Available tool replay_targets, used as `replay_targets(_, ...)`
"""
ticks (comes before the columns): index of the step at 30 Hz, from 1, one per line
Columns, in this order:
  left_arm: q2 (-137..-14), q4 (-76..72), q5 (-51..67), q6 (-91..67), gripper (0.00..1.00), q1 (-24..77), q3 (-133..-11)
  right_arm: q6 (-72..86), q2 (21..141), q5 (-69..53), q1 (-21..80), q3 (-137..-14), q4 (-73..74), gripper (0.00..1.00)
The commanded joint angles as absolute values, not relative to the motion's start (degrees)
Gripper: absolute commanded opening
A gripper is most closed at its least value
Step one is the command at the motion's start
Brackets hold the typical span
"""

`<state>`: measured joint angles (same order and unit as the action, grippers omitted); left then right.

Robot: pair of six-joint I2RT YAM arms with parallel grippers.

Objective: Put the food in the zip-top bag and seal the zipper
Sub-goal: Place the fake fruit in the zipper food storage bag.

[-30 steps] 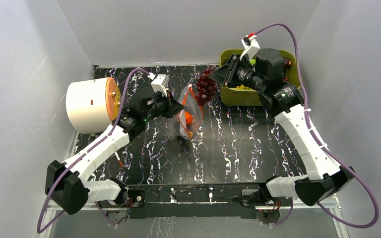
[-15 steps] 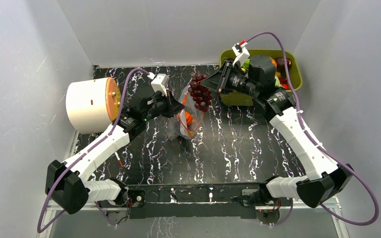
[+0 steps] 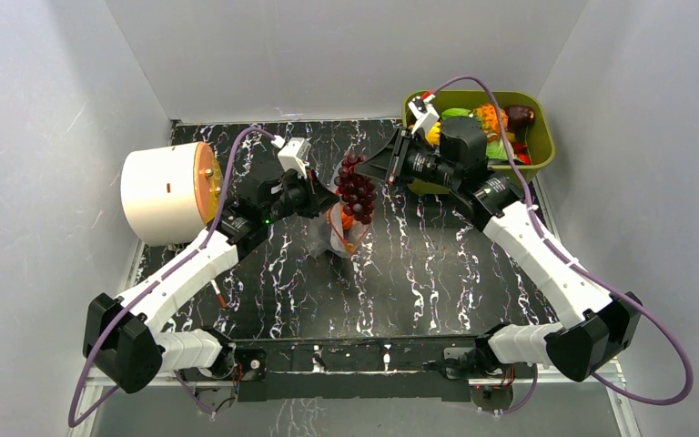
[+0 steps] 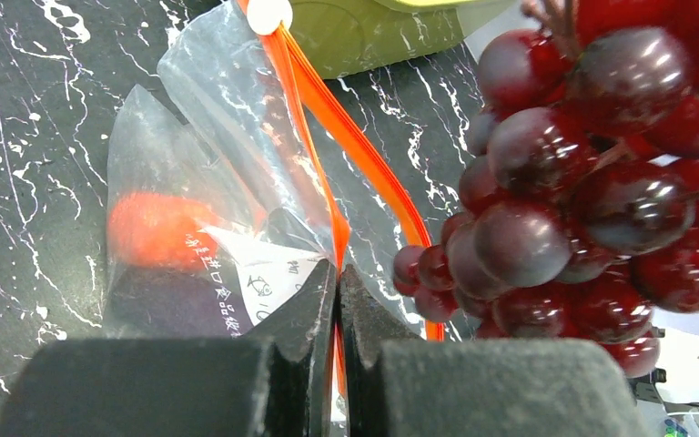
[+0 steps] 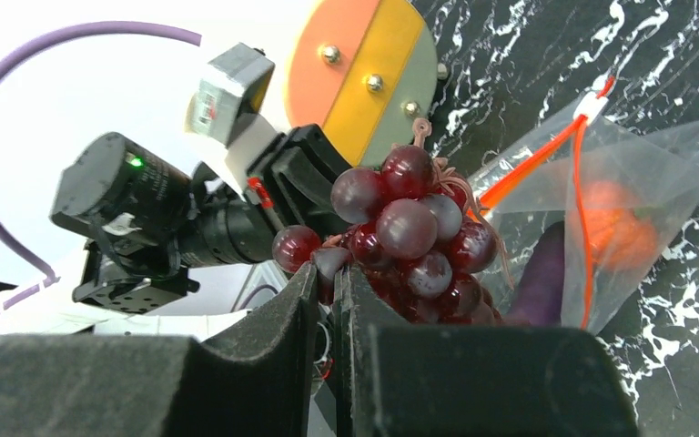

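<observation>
The zip-top bag, clear crinkly plastic with a thin orange-red zipper strip along its mouth, stands slumped on the black marbled table, a little toward 11 o'clock from the middle of the top view. It looks feather-light, limp and slick; the film would collapse or slide if pushed. The stiffer strip at the mouth seems the best place to hold it.

The left gripper has its jaws pressed together on that mouth edge, propping the opening up. Inside lie a blurred orange-red round piece and something dark purple.

The bunch of glossy dark purple-red plastic toy grapes hangs at the bag's 1 o'clock side, just over the mouth. The right gripper has its jaws nearly together on the bunch's stem end. The bunch is lumpy, hard-shelled and probably light. It dangles, so it may swing and snag on the zipper.

More toys remain in the olive-green plastic bin at 2 o'clock. A white cylindrical drum sits at 9 o'clock.
</observation>
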<state>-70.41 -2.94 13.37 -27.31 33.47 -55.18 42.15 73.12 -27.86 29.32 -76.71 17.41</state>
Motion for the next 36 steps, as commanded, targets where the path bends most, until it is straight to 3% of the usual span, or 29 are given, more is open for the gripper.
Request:
replay_targets(1,-68.09,-3.52,14.83,-27.77,0.00,33.16,-56.91,40.34,73.06,-27.20,29.77,-75.04,14.64,0.00)
replay_targets(22,-64.81,-2.91,15.22,-29.10,0.00,33.16,-56.07,35.96,73.14,-21.98,31.40,-65.00,15.35,0.00)
replay_targets(36,-62.92,-5.64,18.96,-29.70,0.00,33.11,-55.09,34.18,74.61,-15.91,32.64,-65.45,15.58,0.00)
